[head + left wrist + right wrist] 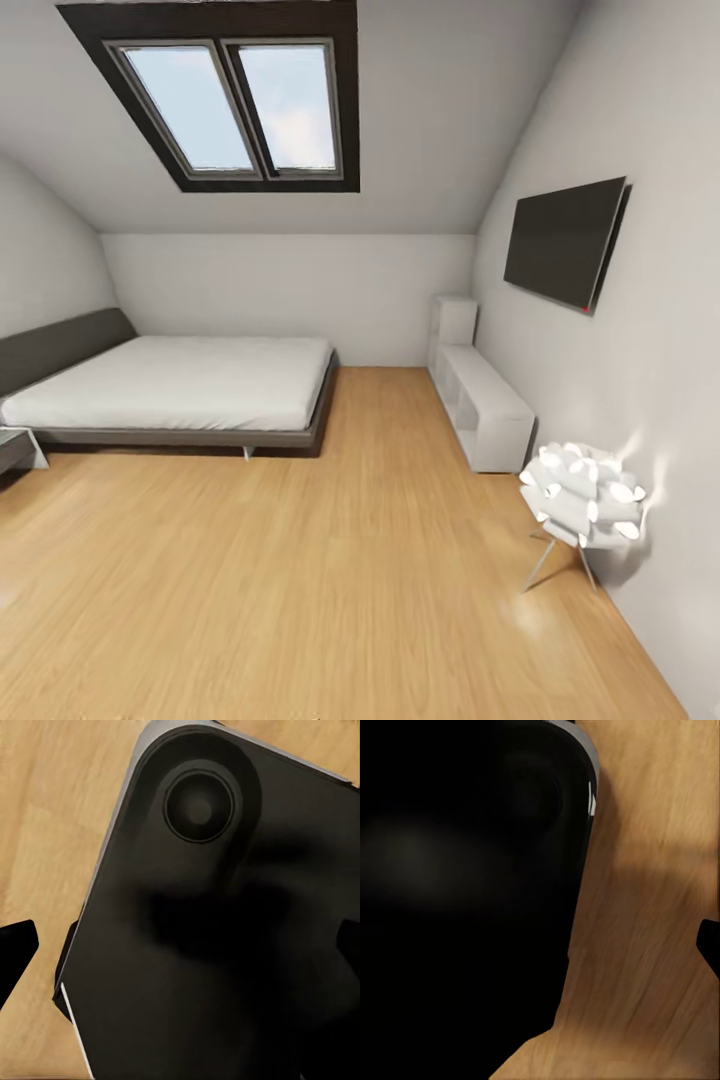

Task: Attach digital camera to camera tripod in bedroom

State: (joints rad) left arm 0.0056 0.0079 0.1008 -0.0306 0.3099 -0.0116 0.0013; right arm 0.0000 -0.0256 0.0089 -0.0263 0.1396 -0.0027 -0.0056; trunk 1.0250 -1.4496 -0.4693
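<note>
Wood, pale and honey-toned, runs across the whole floor (330,560) as the head view takes in the bedroom (300,290) with its white sloped walls. Up top, a dark-framed skylight (235,105) with two panes lets in blue sky. Over on the left, a low grey bed (180,385) with a white mattress sits against the far corner, and a sliver of a grey bedside unit (15,450) pokes in at the edge.

On the right wall hangs a flat black TV (565,243), tilted slightly (a tiny red light at its lower corner). Below it a long white cabinet (490,405) runs along the wall, its open compartments facing the room; what is inside them is too small to tell. A taller white box (455,322) stands at its far end. Nearer, a white spiky lamp (585,497) glows on thin legs just beside the wall.

Down at the wrists now: the left wrist view looks onto a big dark rounded robot body (217,930) with a circular recess, wood floor beyond it. Black tips of the left pincer (184,952) show at both edges, well apart, so it stands wide. The right wrist view meets the same dark bulk (465,892) over floorboards; one black fingertip (709,945) of the right pincer shows at the edge, and I cannot tell its spread.
</note>
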